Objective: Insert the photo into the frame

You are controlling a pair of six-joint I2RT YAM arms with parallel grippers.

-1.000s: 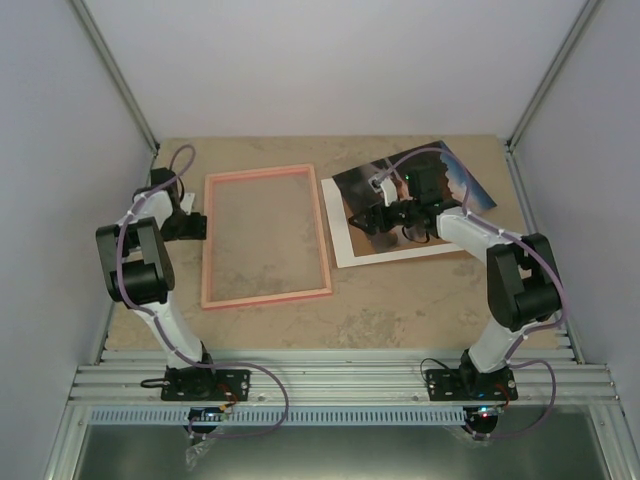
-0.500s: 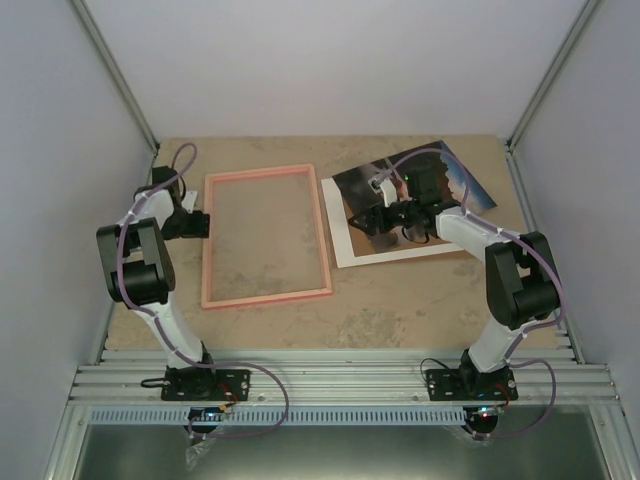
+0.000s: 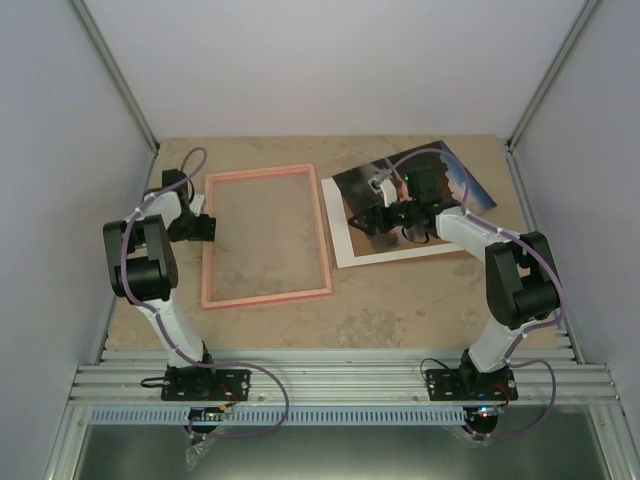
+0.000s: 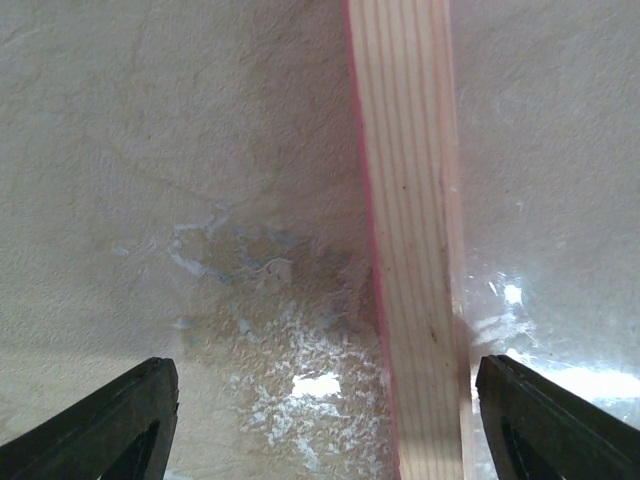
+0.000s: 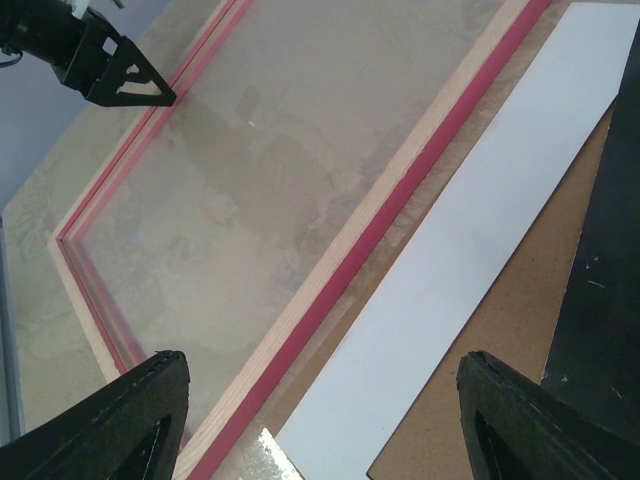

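Observation:
The pink frame (image 3: 262,173) lies flat at the table's centre-left, with the table showing through its clear pane. My left gripper (image 3: 207,228) is open and empty, its jaws straddling the frame's left rail (image 4: 410,250) from above. The photo (image 3: 458,182), a dark print, lies face up at the back right, partly under my right arm. It rests on a brown cardboard sheet (image 3: 425,246) and a white sheet (image 3: 340,232). My right gripper (image 3: 368,218) is open and empty above the white sheet (image 5: 480,240), just right of the frame's right rail (image 5: 350,262). The photo's dark edge (image 5: 610,300) shows at the right.
White walls and slanted aluminium posts (image 3: 115,75) close in the table on three sides. A ribbed aluminium rail (image 3: 330,378) with both arm bases runs along the near edge. Bare tan tabletop (image 3: 400,300) lies in front of the frame and sheets.
My left gripper has moved right, from just outside the frame to over its left rail. The right arm, photo and sheets have not moved.

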